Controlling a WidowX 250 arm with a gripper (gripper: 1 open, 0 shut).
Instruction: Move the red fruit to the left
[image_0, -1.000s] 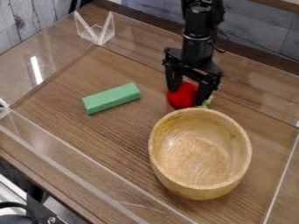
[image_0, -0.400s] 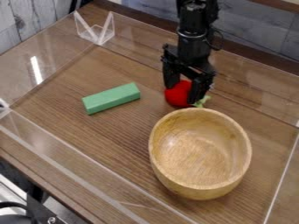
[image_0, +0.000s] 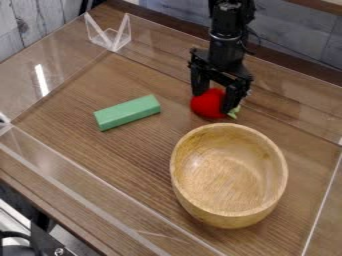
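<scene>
Brown wood-grain surface (image_0: 100, 165), seen from above and angled across the view; its left edge runs diagonally, with dark floor beyond at lower left. Plain, light grey area past the edge at upper left. Black cable and dark hardware (image_0: 19, 243) at the lower-left corner. Clear, angular object (image_0: 110, 33) on the surface near the top left.

Green rectangular block (image_0: 127, 113) lies flat, left of centre in view, set at a slant. Wooden bowl (image_0: 229, 174), round and pale yellow-tan inside, sits at lower right; no contents visible.

Black arm enters from the top edge of view, reaching down to the end effector (image_0: 217, 88). End effector: open, fingers spread, pointing down. Red fruit (image_0: 207, 102): on the surface, directly at the fingertips, low between them as seen from this camera; partly covered by the black parts. Small green bit at its right side. Contact between fingers and fruit cannot be determined from this angle. Fruit lies just above the bowl's upper rim in view, and to the right of the green block, apart from it.
</scene>
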